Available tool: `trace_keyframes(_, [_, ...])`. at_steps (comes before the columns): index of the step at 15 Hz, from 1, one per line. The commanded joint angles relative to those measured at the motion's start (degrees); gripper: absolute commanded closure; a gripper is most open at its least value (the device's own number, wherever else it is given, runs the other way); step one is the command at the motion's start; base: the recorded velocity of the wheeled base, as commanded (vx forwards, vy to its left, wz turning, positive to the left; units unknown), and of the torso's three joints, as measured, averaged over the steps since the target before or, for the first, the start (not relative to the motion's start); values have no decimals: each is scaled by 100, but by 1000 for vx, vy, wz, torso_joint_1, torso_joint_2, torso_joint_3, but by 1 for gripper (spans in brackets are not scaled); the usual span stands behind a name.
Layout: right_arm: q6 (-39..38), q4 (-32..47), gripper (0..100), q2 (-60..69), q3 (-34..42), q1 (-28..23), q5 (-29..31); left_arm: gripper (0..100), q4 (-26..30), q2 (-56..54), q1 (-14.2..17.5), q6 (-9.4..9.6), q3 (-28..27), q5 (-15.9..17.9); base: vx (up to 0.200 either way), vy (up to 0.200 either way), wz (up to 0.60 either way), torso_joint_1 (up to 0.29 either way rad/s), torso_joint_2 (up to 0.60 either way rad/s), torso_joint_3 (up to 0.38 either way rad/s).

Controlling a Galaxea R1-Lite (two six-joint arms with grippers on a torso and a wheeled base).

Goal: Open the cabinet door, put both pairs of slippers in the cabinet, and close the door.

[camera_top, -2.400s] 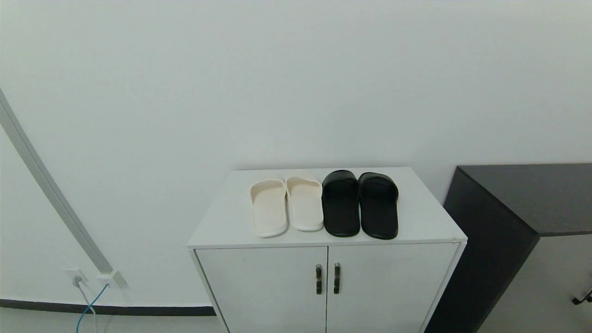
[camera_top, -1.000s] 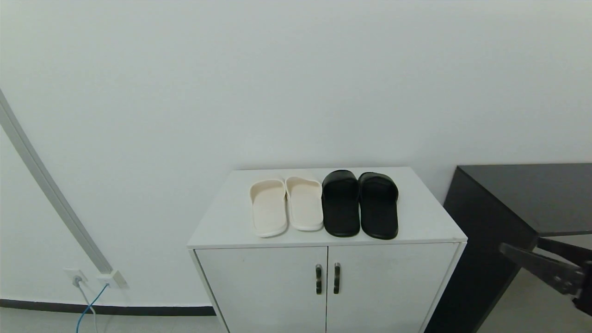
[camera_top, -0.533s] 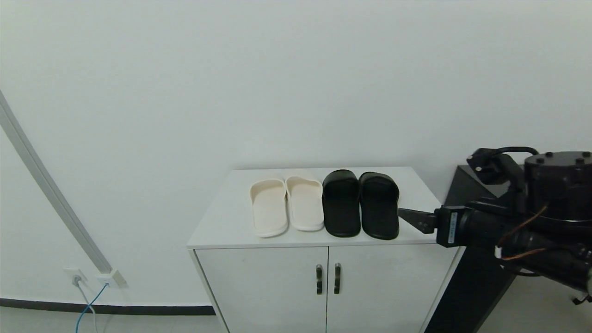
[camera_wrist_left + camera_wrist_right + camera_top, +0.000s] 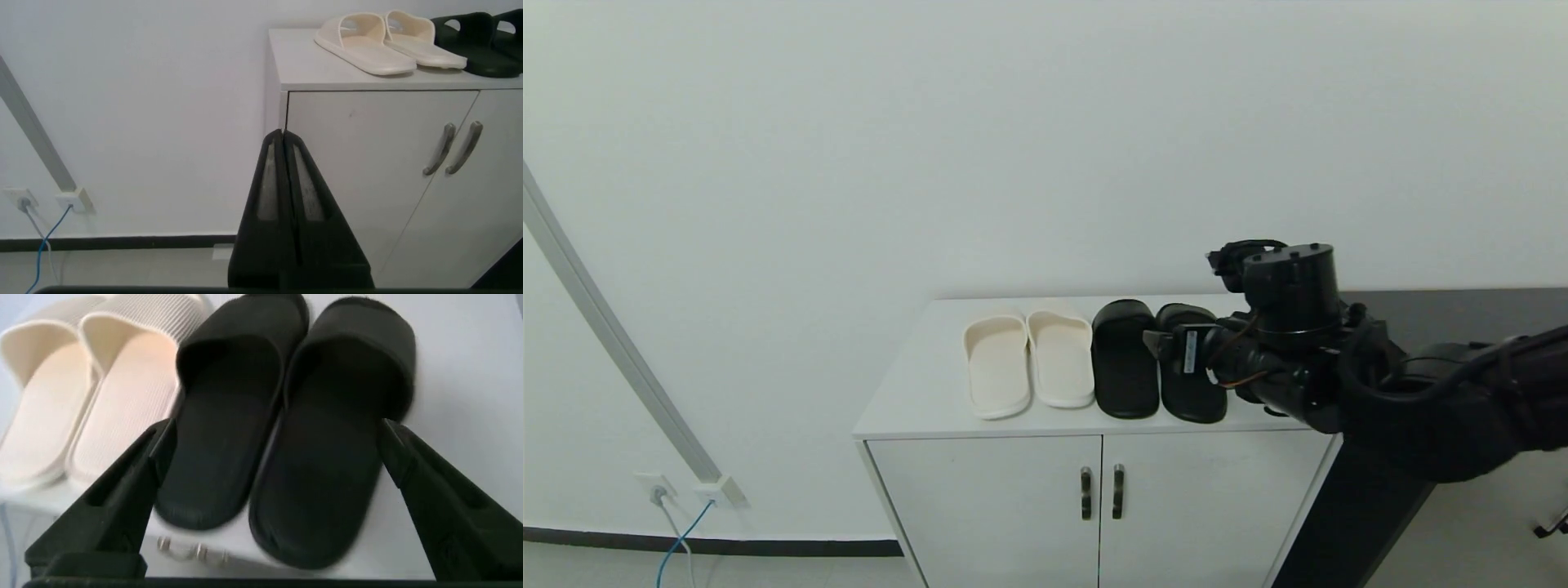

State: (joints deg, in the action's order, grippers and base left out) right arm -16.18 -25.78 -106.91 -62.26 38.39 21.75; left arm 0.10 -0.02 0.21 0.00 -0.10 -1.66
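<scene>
Nearest the robot, low down and well short of the cabinet's left front corner, the left pincer [image 4: 283,139] has its two fingers pressed flat together with nothing between them; beyond it stands the white cabinet [image 4: 980,523], its two doors [image 4: 1217,490] both shut, a pair of slim upright metal handles [image 4: 1101,492] side by side where the doors meet.

On the cabinet top [image 4: 907,392], towards its front edge, both pairs of slippers lie in one row with toes pointing to the wall; the cream slippers [image 4: 1029,363] are on the left and the black slippers [image 4: 1125,367] on the right, the pairs just beside each other; the right arm comes in from the right, and the right pincer [image 4: 1164,347] hangs over the black slippers; from its wrist camera the fingers [image 4: 122,514] are spread wide, one to either side of the black pair, gripping nothing; whether they touch the slippers cannot be told.

To the right of the cabinet, close against it, stands a dark unit [image 4: 1364,523]; behind everything is a plain white wall [image 4: 1013,163]; a grey strip [image 4: 605,327] slants down the wall at far left to a socket [image 4: 658,492] near the floor, and a blue cable [image 4: 682,543] hangs from there
</scene>
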Motion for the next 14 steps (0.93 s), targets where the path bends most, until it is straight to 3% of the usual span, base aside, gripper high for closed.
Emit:
trace_keyframes(1, [1,-6,0,-761,-568,55,304,100,-1,2,-3,0,1,-1,0,0,0,0,0,0])
trace_keyframes(8, [62,12,0,-2097,-2141,46,1604,100,-1,2,-3,0,1,-1,0,0,0,0,0,0])
trace_keyframes(14, [247,56,0,-2844,-3117,-165,1824,100,-1,2,-3,-26,1,-10,0,0,0,0,0,0])
